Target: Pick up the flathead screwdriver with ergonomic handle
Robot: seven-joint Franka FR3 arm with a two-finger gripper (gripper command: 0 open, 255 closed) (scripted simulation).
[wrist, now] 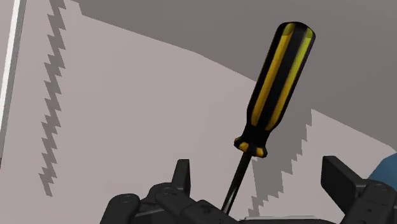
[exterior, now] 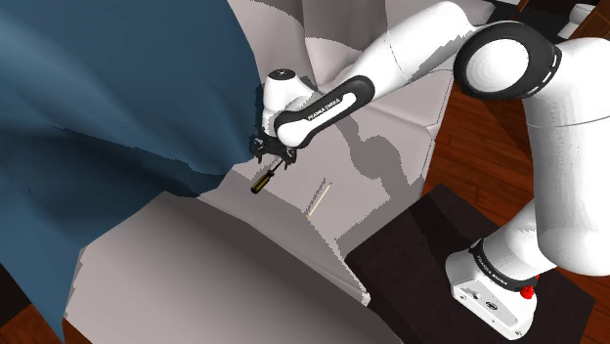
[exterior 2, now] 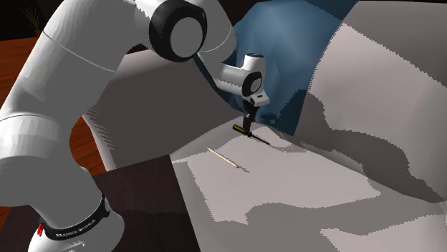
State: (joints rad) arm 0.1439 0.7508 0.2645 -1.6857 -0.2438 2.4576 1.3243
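Two fingers of your end effector (wrist: pixel 257 172) stand apart astride the screwdriver (wrist: pixel 277 83), which lies on the grey surface (exterior: pixel 293 244) beside the blue cloth (exterior: pixel 117 98). Close on the thin shaft rather than the handle and it may pivot or slip free.

A blue blanket (exterior: pixel 98 98) drapes a grey sofa (exterior: pixel 244 283) on a reddish-brown floor (exterior: pixel 474 147).
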